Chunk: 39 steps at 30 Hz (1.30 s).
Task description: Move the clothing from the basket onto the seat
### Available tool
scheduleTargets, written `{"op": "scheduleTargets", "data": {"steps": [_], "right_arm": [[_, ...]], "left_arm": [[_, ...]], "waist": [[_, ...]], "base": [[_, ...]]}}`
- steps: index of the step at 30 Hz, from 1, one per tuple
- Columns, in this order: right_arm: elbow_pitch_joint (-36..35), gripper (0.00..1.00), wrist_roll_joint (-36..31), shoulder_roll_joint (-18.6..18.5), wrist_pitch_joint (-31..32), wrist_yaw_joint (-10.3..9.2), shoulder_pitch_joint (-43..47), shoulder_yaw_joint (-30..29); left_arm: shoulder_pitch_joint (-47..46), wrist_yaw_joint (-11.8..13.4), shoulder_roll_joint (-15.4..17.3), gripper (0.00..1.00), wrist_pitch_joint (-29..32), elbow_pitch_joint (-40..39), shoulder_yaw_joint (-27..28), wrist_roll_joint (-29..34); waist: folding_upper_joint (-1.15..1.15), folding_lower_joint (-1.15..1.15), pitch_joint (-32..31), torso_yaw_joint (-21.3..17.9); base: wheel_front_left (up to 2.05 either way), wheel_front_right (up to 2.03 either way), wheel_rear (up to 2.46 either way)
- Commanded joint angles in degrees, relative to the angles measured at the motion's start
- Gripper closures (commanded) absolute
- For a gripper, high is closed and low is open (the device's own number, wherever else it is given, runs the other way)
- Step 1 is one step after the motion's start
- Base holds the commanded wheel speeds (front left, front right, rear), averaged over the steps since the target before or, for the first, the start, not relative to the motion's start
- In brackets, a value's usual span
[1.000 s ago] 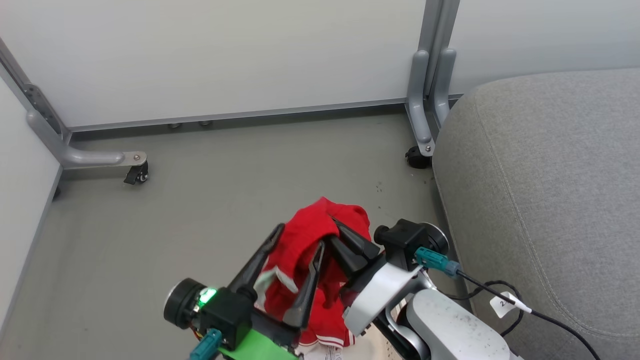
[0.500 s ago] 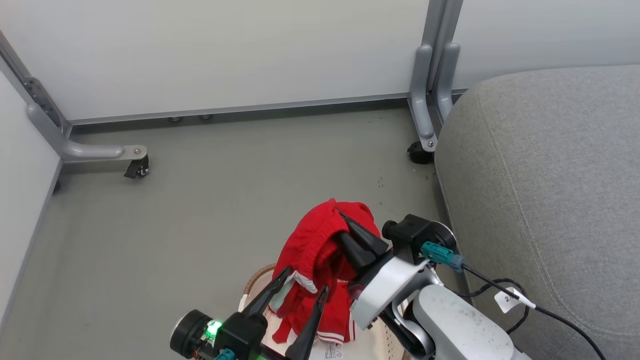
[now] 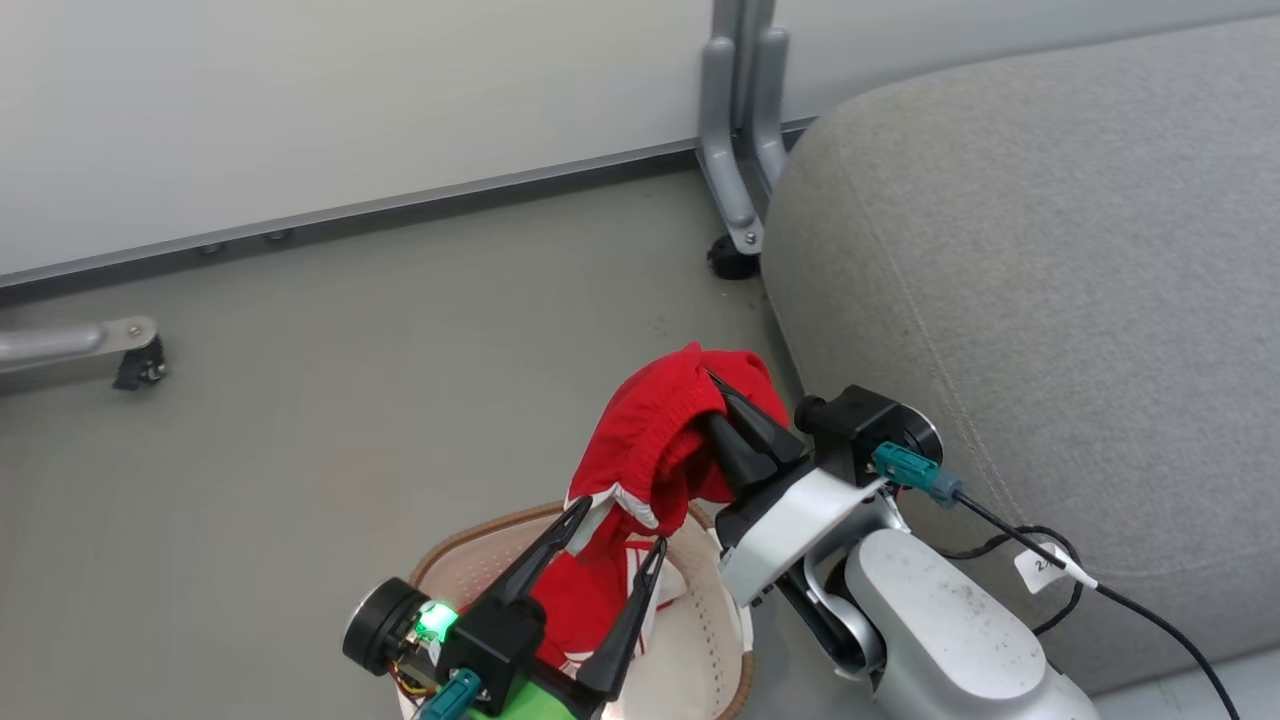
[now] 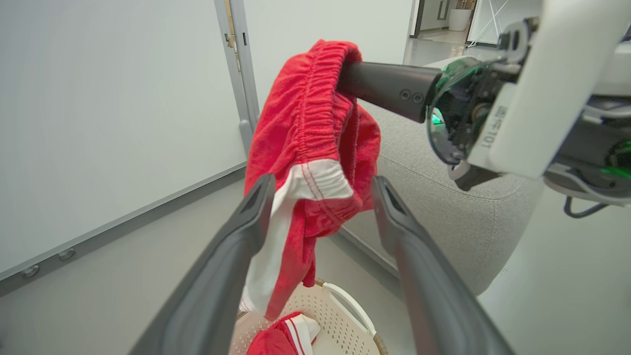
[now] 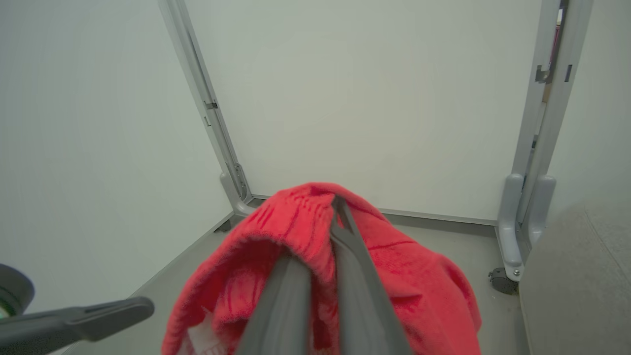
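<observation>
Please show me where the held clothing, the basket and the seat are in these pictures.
clothing (image 3: 655, 440), head view, on its red gathered band.
basket (image 3: 705, 620), head view, on its perforated white wall.
seat (image 3: 1050, 250), head view, on its grey top surface.

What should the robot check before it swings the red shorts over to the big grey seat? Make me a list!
1. Is the right gripper shut on the red shorts? ok.
2. Is the shorts' bottom edge lifted clear of the basket? cannot tell.
3. Is the left gripper out of the way? not ok: it is open and the shorts hang between its fingers.
4. Is there bare room on the seat? ok.
5. Is the basket emptied? not ok: another red garment lies inside.
</observation>
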Motion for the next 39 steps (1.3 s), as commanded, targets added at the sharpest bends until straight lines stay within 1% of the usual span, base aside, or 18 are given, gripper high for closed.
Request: {"op": "scheduleTargets", "data": {"steps": [1, 5, 9, 13, 17, 20, 24, 28, 32, 35, 39], "right_arm": [[-0.5, 1.0, -0.4, -0.1, -0.2, 0.0, -0.9, -0.6], [-1.1, 1.0, -0.4, -0.1, -0.2, 0.0, -0.2, -2.7], [-1.7, 1.0, -0.9, -0.1, -0.2, 0.0, 0.4, -5.0], [-1.9, 1.0, -1.2, -0.1, -0.2, 0.0, 0.8, -8.0], [-1.9, 1.0, -2.2, 0.0, -0.2, 0.0, -0.6, -12.5], [-1.6, 1.0, -2.9, -0.8, -0.2, 0.0, -2.8, -15.8], [-1.5, 1.0, -2.3, -1.8, -0.2, 0.0, -6.4, -21.2], [-1.3, 1.0, -2.5, -4.3, -0.2, 0.0, -12.6, -27.2], [-0.4, 1.0, -3.5, -7.9, -0.2, 0.0, -18.9, -32.3], [0.5, 1.0, -3.2, -10.2, -0.2, 0.0, -22.9, -35.4], [3.7, 1.0, -4.0, -13.3, -0.2, 0.0, -26.7, -38.7]], "left_arm": [[-1.4, -0.2, 0.4, 0.0, 0.2, 0.1, -0.2, 0.3], [-2.8, -0.5, 0.5, 0.0, 0.7, 0.2, -1.3, 0.6], [-4.1, -0.7, 0.9, 0.0, 1.3, 0.0, -2.0, 0.8], [-5.6, -1.0, 1.3, 0.0, 1.9, -0.3, -2.7, 0.9], [-7.2, -1.0, 1.7, 0.0, 2.3, -0.6, -2.9, 1.0], [-9.0, -1.2, 2.0, 0.0, 2.8, -1.3, -3.3, 1.3], [-12.2, -1.5, 2.6, 0.0, 3.7, -2.4, -4.1, 2.2], [-16.3, -1.6, 3.5, 0.0, 4.4, -3.9, -4.8, 3.0], [-20.2, -1.8, 4.2, 0.0, 4.5, -5.1, -5.4, 3.6], [-22.9, -1.9, 4.4, 0.0, 4.4, -5.7, -5.6, 4.1], [-25.8, -2.0, 4.8, 0.0, 3.7, -6.2, -6.3, 4.6]], "waist": [[0.0, 0.0, 3.4, -7.2], [0.0, 0.0, 5.1, -12.0], [0.0, 0.0, 7.0, -15.8], [0.0, 0.0, 8.8, -18.1], [0.0, 0.0, 11.3, -19.1], [0.0, 0.0, 13.8, -18.8], [0.0, 0.0, 18.4, -17.2], [0.0, 0.0, 23.9, -14.9], [0.0, 0.0, 28.8, -12.3], [0.0, 0.0, 31.9, -10.6], [0.0, 0.0, 35.2, -8.7]], "base": [[0.0, 0.0, 0.0], [0.0, 0.0, 0.0], [0.0, 0.0, 0.0], [0.0, 0.0, 0.0], [0.0, 0.0, 0.0], [0.0, 0.0, 0.0], [0.0, 0.0, 0.0], [0.0, 0.0, 0.0], [0.0, 0.0, 0.0], [0.0, 0.0, 0.0], [0.0, 0.0, 0.0]]}}
